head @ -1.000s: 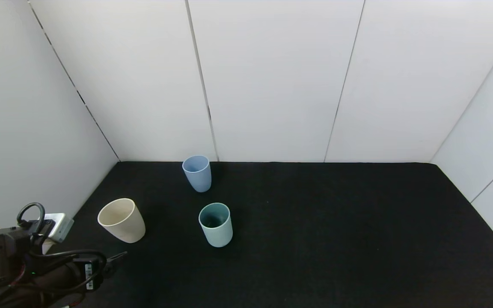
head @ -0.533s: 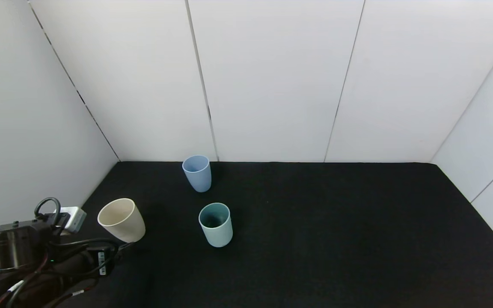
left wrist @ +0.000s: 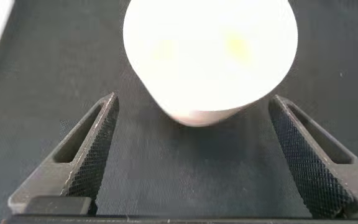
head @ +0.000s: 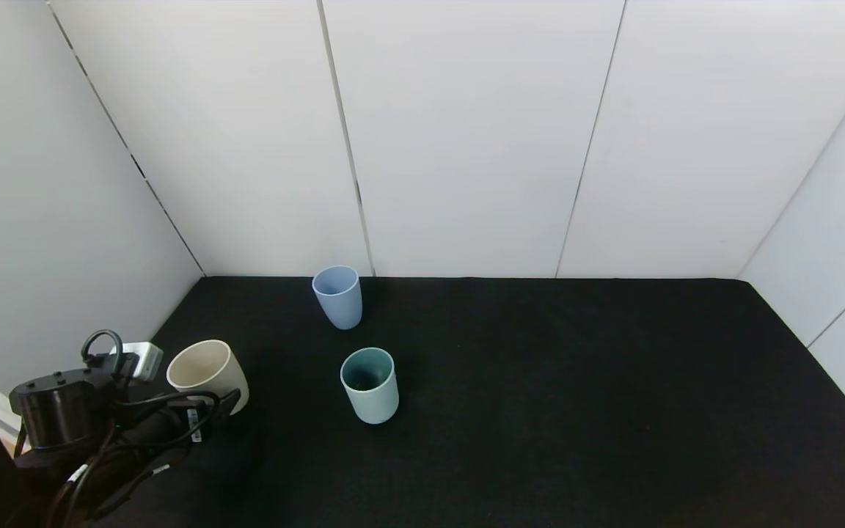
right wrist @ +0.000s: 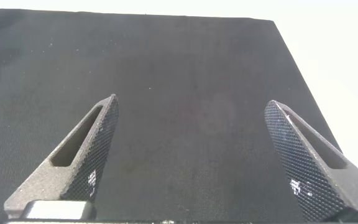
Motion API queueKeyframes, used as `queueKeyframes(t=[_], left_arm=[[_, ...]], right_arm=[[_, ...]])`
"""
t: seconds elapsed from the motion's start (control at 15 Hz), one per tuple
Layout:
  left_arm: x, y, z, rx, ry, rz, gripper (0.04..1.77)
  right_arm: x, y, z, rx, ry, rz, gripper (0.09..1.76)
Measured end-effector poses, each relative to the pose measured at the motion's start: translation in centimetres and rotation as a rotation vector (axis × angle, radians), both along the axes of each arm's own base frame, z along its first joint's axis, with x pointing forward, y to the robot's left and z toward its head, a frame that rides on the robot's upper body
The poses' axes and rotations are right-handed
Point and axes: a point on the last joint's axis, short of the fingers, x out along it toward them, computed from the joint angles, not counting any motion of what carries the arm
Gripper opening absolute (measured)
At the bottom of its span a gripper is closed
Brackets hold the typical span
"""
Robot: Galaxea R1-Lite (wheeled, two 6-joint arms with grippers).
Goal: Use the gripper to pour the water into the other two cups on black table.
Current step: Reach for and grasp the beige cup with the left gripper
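Left tool (head: 210,411): at the near left corner of the black table (head: 576,411), low over the surface, cables looping over its wrist. Fingers (left wrist: 86,158) spread wide, nothing between them touching either pad. In the left wrist view the tool (left wrist: 191,155) frames the cream cup's base with a gap on both sides.

Cream cup (head: 210,374): directly ahead of the left tool, just beyond its fingertips, standing upright on the table. Not gripped. Seen from the left wrist, the cream cup (left wrist: 210,56) sits centred in front of the spread fingers; its contents cannot be told.

Teal cup (head: 370,385): farther out from the left tool, off to its right side, upright, well apart from the cream cup. Dark inside; any liquid level cannot be told.

Blue cup (head: 338,297): farthest from the left tool, beyond the teal cup and near the back wall (head: 466,132), upright, apart from the other two.

Right tool (right wrist: 191,158): out of the head view; its own wrist view shows its fingers (right wrist: 86,155) spread wide over bare black table (right wrist: 191,74), holding nothing, with the cups far off at the edge of that view.
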Motion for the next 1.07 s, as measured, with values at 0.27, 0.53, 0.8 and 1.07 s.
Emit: queueKeyframes(t=[0.27,0.53,0.8,1.07], left_arm=[[1.0,0.2,0.2,-0.005,-0.03,0.007,1.72],[1.7,0.4,0.7,0.002,-0.063,0.018,1.72],[1.8,0.6,1.0,0.005,-0.08,0.023,1.72],[1.9,0.6,1.1,0.005,-0.086,0.025,1.72]], right_arm=[[0.0,0.0,0.0,0.0,0.0,0.0,1.71],[0.0,0.0,0.0,0.0,0.0,0.0,1.71],[0.0,0.0,0.0,0.0,0.0,0.0,1.71],[0.0,0.0,0.0,0.0,0.0,0.0,1.71]])
